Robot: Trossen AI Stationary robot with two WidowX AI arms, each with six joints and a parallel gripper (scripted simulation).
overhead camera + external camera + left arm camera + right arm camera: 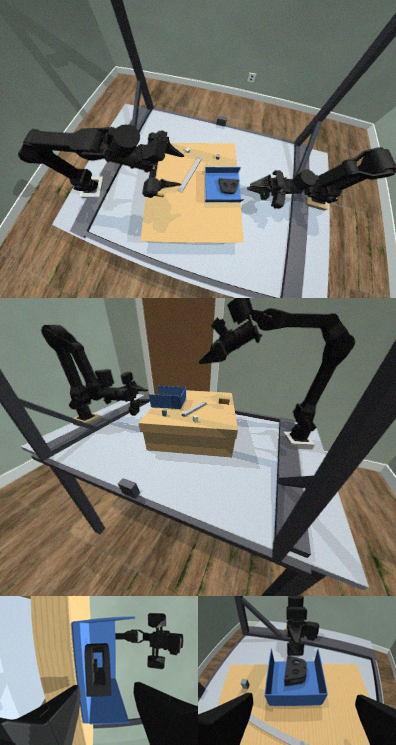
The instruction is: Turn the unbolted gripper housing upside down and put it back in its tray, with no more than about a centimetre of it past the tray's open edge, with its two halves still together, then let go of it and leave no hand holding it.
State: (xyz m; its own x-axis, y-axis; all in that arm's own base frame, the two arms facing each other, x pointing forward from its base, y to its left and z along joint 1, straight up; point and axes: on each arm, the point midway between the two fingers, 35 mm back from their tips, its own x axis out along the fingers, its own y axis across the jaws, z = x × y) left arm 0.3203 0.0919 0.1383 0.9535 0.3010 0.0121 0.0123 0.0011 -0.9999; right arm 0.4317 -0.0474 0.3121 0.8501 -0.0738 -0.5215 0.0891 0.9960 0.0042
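The black, wedge-shaped gripper housing lies in the blue, open-fronted tray, inversion unconfirmed, with my left gripper part-open and right gripper wide open, both holding nothing.

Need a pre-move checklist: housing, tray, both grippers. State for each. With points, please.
1. Dark perforated gripper housing [228, 190] [89, 669] [289, 675] inside blue open-ended tray [215, 195] [160, 401] [106, 712] [296, 700]: ok; any slight overhang, cannot tell.
2. Housing halves together: ok, no split visible.
3. Housing upside down: cannot tell, original top unmarked.
4. Black left gripper [253, 185] [147, 395] [107, 684] [295, 649] off housing: ok, fingers parted, just outside the open edge.
5. Black right gripper [182, 170] [201, 362] [156, 640] [304, 696] open, off housing: ok.
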